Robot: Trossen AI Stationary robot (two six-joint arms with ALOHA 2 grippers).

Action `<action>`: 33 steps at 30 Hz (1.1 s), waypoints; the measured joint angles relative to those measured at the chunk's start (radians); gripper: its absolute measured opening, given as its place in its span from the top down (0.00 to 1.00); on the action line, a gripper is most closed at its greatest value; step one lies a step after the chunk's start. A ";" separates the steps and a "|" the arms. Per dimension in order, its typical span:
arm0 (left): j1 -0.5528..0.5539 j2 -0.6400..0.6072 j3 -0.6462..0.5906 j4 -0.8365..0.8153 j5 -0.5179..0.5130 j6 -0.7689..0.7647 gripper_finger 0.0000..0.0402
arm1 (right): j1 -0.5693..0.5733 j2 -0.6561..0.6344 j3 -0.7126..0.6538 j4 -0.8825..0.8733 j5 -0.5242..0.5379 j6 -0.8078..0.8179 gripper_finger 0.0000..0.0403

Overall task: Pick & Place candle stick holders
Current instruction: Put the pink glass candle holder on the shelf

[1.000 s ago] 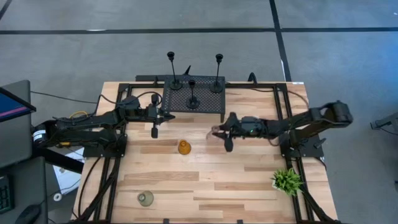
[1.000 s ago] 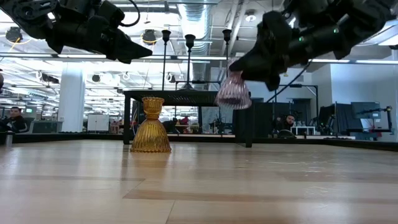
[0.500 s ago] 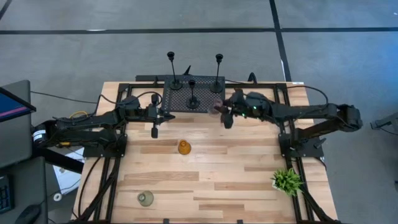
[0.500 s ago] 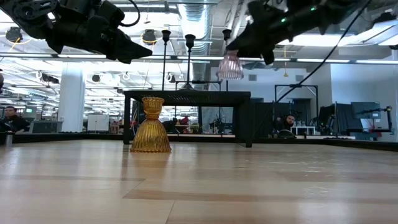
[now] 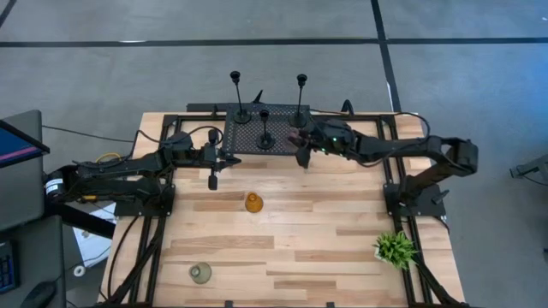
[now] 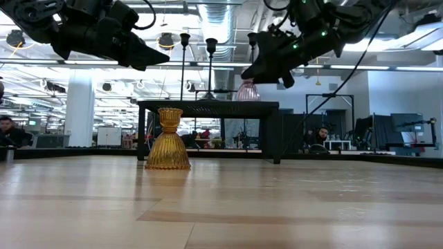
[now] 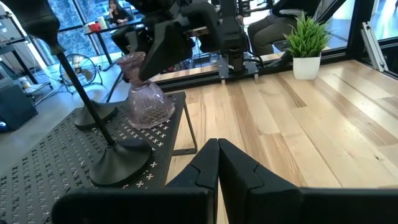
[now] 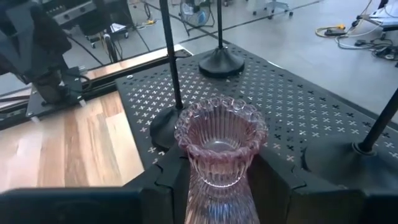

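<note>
Three slim black candle stick holders (image 5: 265, 137) stand on their round bases on the black perforated rack (image 5: 282, 147) at the table's far side. An amber holder (image 5: 253, 203) stands at mid-table and a grey-green one (image 5: 200, 272) near the front left. My right gripper (image 5: 299, 142) is shut on the pink glass holder (image 8: 219, 140) over the rack's near right corner; whether its base touches the rack, I cannot tell. My left gripper (image 7: 217, 152) hovers shut and empty by the rack's near left corner. My right gripper pinches the pink holder's narrow neck (image 7: 134, 73), just below the scalloped cup, between its two fingers (image 8: 166, 177). The fingers come from the table's right, slanting slightly down. The holder stands upright, cup up, its flared base (image 6: 248, 93) at the height of the rack's top.
A small green potted plant (image 5: 395, 248) stands at the near right. The black holders' stems (image 8: 171, 56) rise close beyond the pink holder. Dark frame rails (image 5: 394, 162) run along the table's sides. Bare wood lies between the rack and the front edge.
My right gripper has carried the pink holder from mid-table up and toward the far edge and the rack, and now holds it over the rack's near right corner. The holder stayed upright.
</note>
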 joint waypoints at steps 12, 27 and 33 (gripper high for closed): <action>0.000 0.000 0.000 0.000 0.000 0.000 0.98 | -0.024 -0.022 -0.001 -0.006 0.001 -0.037 0.58; 0.000 0.000 0.000 0.000 0.000 0.000 0.98 | -0.022 -0.219 -0.002 -0.142 -0.051 -0.070 0.44; 0.000 0.000 0.000 0.000 0.000 0.000 0.98 | 0.012 -0.314 -0.002 -0.356 -0.104 -0.070 0.56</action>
